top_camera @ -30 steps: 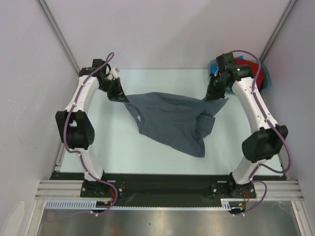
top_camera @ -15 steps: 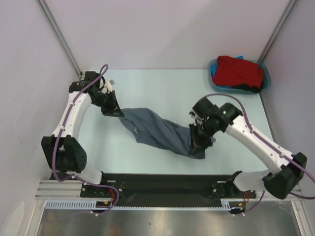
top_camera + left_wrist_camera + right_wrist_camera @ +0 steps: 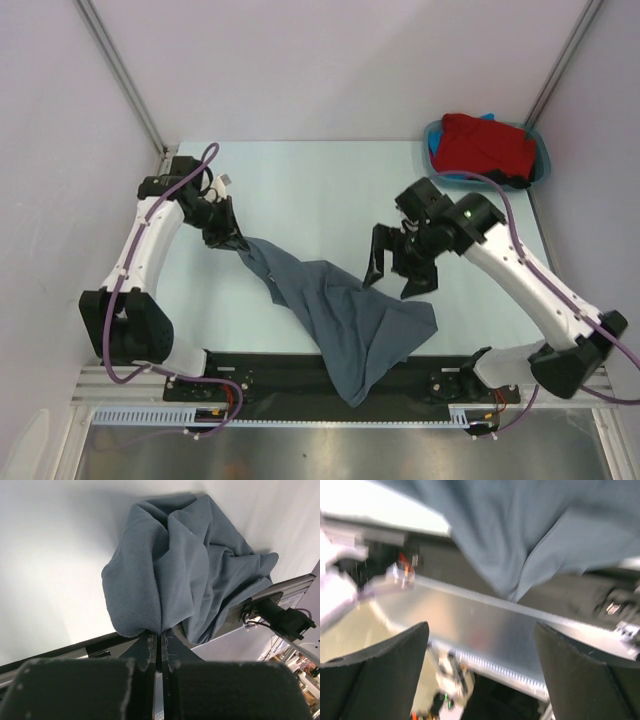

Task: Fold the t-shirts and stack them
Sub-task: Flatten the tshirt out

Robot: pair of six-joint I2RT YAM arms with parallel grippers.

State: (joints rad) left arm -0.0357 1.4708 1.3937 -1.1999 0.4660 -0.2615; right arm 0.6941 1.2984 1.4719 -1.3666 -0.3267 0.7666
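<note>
L gripper [image 3: 228, 238], mid-left in top view, arm bent, clamps a corner of the grey t-shirt [image 3: 350, 320], which trails to lower centre over table [image 3: 300, 180] edge. R gripper [image 3: 400, 272], centre-right, jaws spread wide, empty. R wrist view blurred. Red t-shirt [image 3: 488, 145] in tub [image 3: 541, 160] upper right, top view only.

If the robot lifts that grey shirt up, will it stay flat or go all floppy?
Probably floppy: the grey shirt bunches into soft folds where the left claw pinches it. Its free end hangs past the table, so it would likely sag and drag along when pulled.
</note>
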